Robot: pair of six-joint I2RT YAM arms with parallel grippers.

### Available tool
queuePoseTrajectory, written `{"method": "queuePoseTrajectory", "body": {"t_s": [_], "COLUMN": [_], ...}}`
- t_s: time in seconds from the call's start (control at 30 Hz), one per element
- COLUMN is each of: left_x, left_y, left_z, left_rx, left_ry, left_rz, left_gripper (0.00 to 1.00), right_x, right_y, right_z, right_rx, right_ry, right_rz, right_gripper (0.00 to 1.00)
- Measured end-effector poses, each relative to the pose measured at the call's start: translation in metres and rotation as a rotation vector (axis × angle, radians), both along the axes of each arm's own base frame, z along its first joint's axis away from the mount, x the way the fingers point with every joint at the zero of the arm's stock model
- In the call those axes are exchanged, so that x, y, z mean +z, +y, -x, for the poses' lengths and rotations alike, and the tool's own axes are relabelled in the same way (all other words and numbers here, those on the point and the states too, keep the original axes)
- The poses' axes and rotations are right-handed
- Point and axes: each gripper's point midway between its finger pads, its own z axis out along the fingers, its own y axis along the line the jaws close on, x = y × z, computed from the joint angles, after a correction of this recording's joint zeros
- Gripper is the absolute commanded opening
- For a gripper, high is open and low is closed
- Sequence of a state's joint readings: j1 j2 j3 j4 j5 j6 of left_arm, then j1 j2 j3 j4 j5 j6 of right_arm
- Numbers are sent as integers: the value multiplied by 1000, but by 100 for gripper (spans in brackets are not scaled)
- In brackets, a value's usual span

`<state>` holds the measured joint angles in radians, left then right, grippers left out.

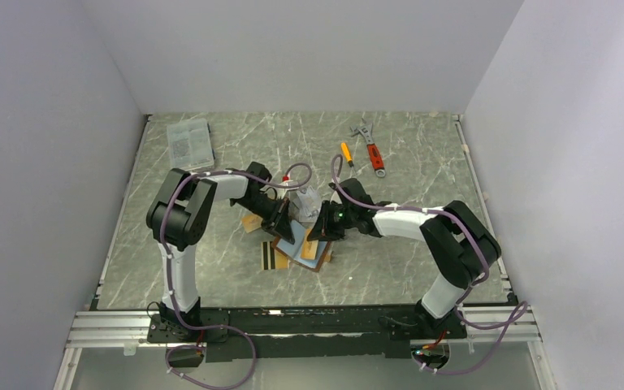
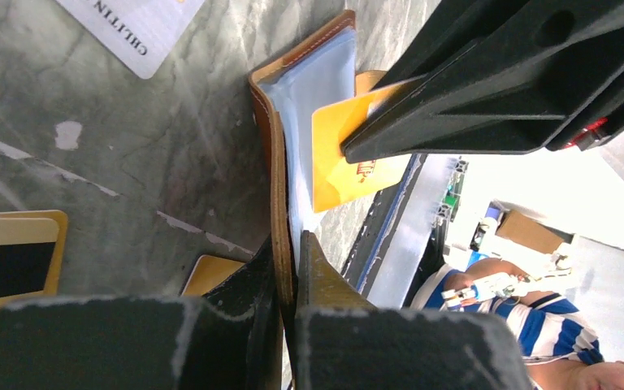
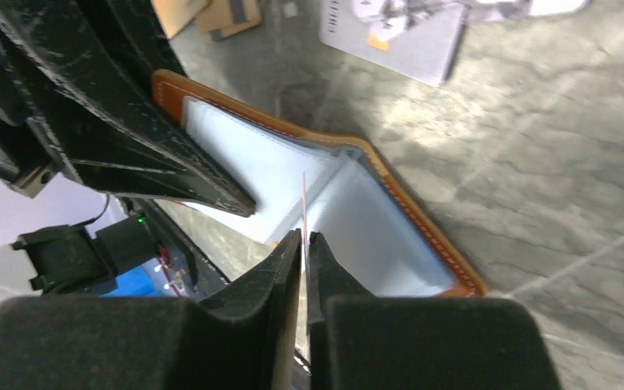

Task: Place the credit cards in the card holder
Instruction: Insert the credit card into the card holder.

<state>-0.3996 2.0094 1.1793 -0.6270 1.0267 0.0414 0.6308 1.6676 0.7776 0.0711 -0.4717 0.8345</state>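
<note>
Here the left gripper point(image 2: 288, 244) pinches the open card holder point(image 2: 260, 106) by its leather edge; the right gripper point(image 3: 304, 237) pinches an orange credit card point(image 2: 337, 162) against its clear sleeve point(image 2: 309, 81).

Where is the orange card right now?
In the left wrist view, the orange card is pinched in the right end effector, right at the open wallet that the left end effector holds.

Grey marbled table point(image 1: 292, 138) enclosed by plain pale walls point(image 1: 309, 49).
</note>
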Motion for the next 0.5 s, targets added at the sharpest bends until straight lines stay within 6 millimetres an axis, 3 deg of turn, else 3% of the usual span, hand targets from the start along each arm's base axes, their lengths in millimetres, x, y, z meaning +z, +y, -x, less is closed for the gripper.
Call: {"method": "queuePoseTrajectory", "body": {"t_s": [0.2,0.5], "left_x": [-6,-8], "left_y": [0,-1], "left_z": [1,0], "left_rx": [18,36], "left_ry": [24,35], "left_rz": [-2,-7], "left_gripper": [1,2], "right_x": [-14,-17], "right_y": [-13,-18], "right_z": [9,15], "right_rx": [-9,-14], "right_ry": [52,83], "right_rz": [78,102], "right_gripper": [30,29]}}
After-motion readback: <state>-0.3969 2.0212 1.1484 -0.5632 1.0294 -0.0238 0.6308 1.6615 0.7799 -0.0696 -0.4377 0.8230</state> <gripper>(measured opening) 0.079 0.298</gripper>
